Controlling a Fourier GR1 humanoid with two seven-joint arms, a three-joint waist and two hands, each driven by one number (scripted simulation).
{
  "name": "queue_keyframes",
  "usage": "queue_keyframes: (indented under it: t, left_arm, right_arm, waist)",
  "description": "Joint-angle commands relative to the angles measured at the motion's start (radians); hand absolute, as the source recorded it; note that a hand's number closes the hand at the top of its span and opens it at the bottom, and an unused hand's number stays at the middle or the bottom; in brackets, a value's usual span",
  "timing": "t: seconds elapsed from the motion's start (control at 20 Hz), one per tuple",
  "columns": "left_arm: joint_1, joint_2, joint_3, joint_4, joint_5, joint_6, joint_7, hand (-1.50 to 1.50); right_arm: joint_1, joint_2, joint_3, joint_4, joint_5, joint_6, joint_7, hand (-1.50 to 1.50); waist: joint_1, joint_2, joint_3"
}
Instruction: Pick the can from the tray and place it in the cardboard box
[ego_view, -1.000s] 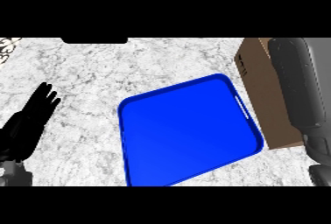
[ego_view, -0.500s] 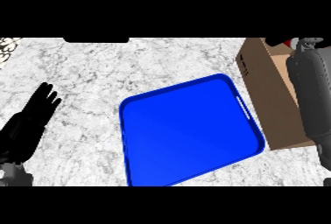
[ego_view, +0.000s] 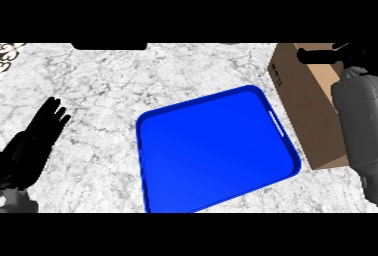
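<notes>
**Blue tray bare on marble tabletop, right arm over the box**

Where the view looks steeply down, a white and grey marbled tabletop (ego_view: 111, 75) fills nearly the whole field. At its middle lies the blue tray (ego_view: 214, 155), turned a little askew, with its raised rim all round and a pale slot handle along the 3 o'clock edge; its floor shows nothing on it. Just beside that edge, toward 2 o'clock, stands the brown cardboard box (ego_view: 306, 105), its long side wall facing the tray. The right grey forearm (ego_view: 356, 125) runs over the box from 4 o'clock up to 2 o'clock, hiding much of the opening. The right robot hand (ego_view: 353, 56) is a dark shape at the box's far end; whether its fingers are spread or curled, or hold anything, cannot be told. The can is not visible anywhere. At 9 o'clock, well apart from the tray, the left robot hand (ego_view: 35, 140) rests with straight fingers pointing up, holding nothing. A patterned white object (ego_view: 7, 52) peeks in at 10 o'clock.
</notes>
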Motion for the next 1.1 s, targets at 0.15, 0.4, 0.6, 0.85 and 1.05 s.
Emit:
queue_keyframes:
  t: [0.15,0.4,0.6,0.85,1.05]
  left_arm:
    - [-0.006,-0.007,-0.005,-0.016,-0.002,0.002,0.006,0.0]
    - [-0.037,-0.001,0.0,-0.003,-0.006,0.019,0.033,0.0]
    - [0.019,0.031,0.037,-0.039,0.042,-0.025,0.04,0.0]
    - [0.004,-0.007,0.018,0.007,-0.006,0.018,0.009,0.0]
    - [0.036,-0.018,-0.008,-0.072,-0.015,0.02,0.034,0.0]
  right_arm:
    - [0.059,0.009,-0.018,0.056,-0.073,-0.128,-0.169,-1.5]
    - [0.081,0.045,-0.106,-0.154,-0.146,-0.329,-0.158,-1.5]
    - [0.121,0.07,-0.157,-0.269,-0.201,-0.443,-0.16,-1.5]
    - [0.281,0.086,-0.185,-0.479,-0.317,-0.431,-0.189,-1.5]
    - [0.41,0.055,-0.239,-0.661,-0.423,-0.354,-0.168,-1.5]
  waist:
    - [0.005,0.011,0.006]
    - [-0.011,0.008,0.006]
    - [-0.006,0.002,0.006]
    - [-0.019,0.003,0.005]
    - [-0.022,0.001,0.006]
